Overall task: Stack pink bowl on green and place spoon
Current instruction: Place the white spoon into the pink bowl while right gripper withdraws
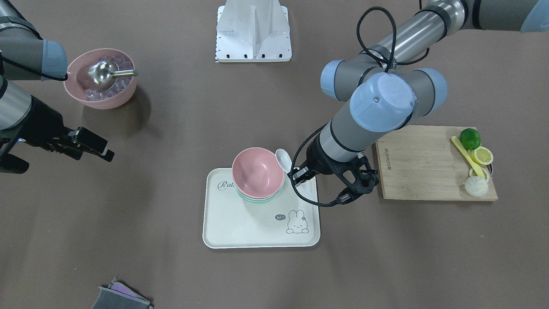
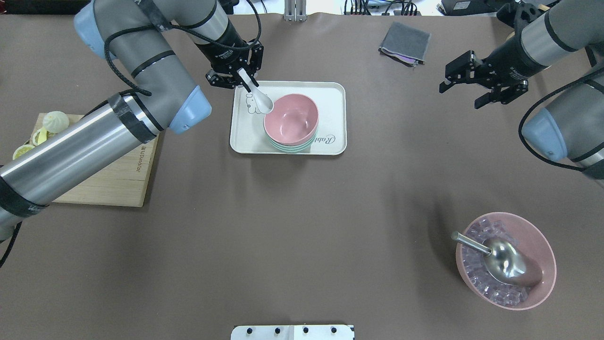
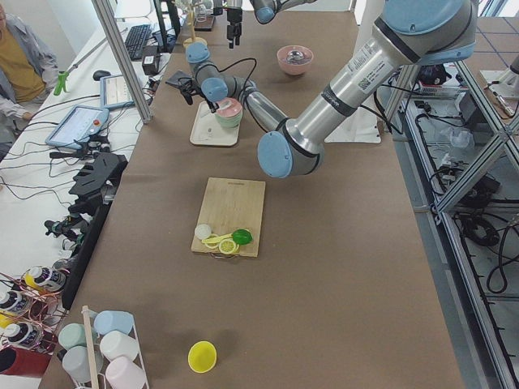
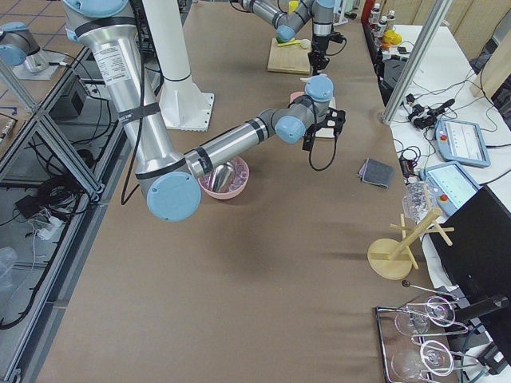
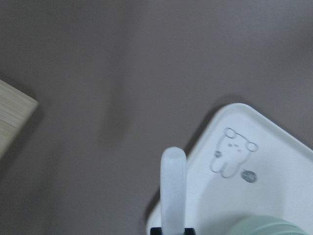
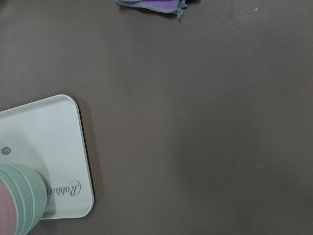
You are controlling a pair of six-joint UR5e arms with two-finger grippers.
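Observation:
A pink bowl [image 1: 257, 171] sits stacked on green bowls [image 1: 259, 199] on a white tray [image 1: 257, 234]. My left gripper [image 1: 301, 177] is shut on the handle of a white spoon [image 1: 283, 159], whose scoop end is at the pink bowl's rim. In the overhead view the spoon [image 2: 262, 97] slants from my left gripper [image 2: 243, 78] down to the pink bowl [image 2: 290, 119]. The left wrist view shows the spoon handle [image 5: 173, 186] over the tray's corner [image 5: 264, 161]. My right gripper [image 2: 476, 87] is open and empty, well away from the tray.
A second pink bowl [image 2: 542, 250] with ice cubes and a metal scoop [image 2: 500, 257] stands at the near right. A wooden cutting board [image 1: 429, 167] holds a lime, lemon slices and a yellow utensil. A grey cloth [image 2: 405, 43] lies at the far side.

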